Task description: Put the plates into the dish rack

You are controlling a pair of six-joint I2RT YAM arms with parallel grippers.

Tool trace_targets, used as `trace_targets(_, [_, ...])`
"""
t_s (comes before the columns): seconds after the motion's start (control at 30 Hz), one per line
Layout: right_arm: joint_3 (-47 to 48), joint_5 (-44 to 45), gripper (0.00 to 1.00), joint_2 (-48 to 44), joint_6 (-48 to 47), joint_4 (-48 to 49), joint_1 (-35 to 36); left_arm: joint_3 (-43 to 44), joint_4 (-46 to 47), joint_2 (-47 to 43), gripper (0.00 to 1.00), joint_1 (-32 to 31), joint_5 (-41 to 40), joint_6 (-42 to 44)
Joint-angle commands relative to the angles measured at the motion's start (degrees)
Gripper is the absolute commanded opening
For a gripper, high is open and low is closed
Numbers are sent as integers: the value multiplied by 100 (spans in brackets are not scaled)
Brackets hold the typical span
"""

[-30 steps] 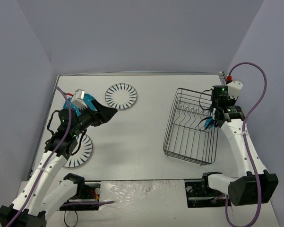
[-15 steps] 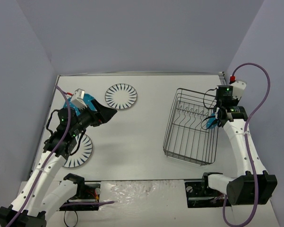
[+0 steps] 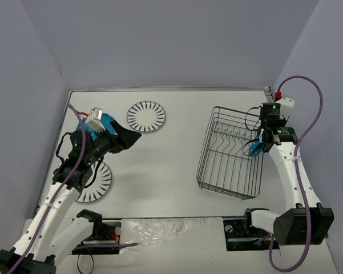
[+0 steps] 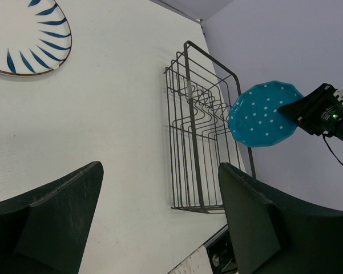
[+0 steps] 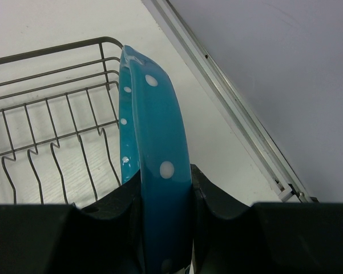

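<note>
My right gripper (image 3: 257, 147) is shut on a teal-blue plate with white dots (image 3: 253, 149), held on edge over the right side of the black wire dish rack (image 3: 207, 145). In the right wrist view the plate (image 5: 154, 165) stands edge-on between my fingers (image 5: 162, 188), above the rack's prongs (image 5: 57, 48). The left wrist view shows the rack (image 4: 193, 123) and the held plate (image 4: 265, 114). My left gripper (image 3: 131, 137) is open and empty (image 4: 160, 171). One striped plate (image 3: 146, 116) lies at the far left-centre (image 4: 28, 40). Another (image 3: 97, 181) lies partly under my left arm.
A bit of teal (image 3: 80, 125) shows under the left arm; it may be the second dotted plate. Purple walls enclose the table on three sides. A metal rail (image 5: 228, 114) runs along the table's right edge, close to the rack.
My right gripper with the teal plate has shifted slightly over the rack's right side. The left arm has barely moved.
</note>
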Motion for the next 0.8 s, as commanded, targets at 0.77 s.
trace_targets(0.77, [-51,-564,0,608,430,774,1,248,498,65,78,12,146,-90])
